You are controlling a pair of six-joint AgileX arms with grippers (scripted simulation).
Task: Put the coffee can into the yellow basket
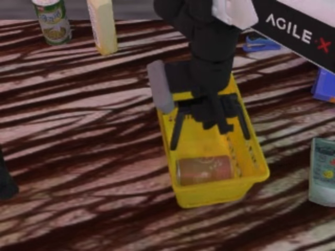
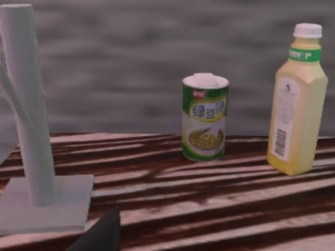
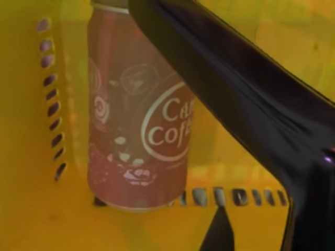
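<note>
Right gripper [image 1: 212, 123] hangs above coffee can [image 1: 204, 169] in yellow basket [image 1: 256, 175].

Right arm [image 1: 209, 57] hides the yellow basket's [image 1: 256, 172] far end.

White letters reading "AGILE" and a red "X" are showing on the black arm housing [image 1: 298, 31] over the tabletop's far right corner. The coffee can [image 3: 138, 120] is showing a ringed emblem reading "Ca" over "Cof", partly hidden. The green-and-white can [image 2: 205, 116] is displaying Chinese characters reading "绿豆汤".
</note>
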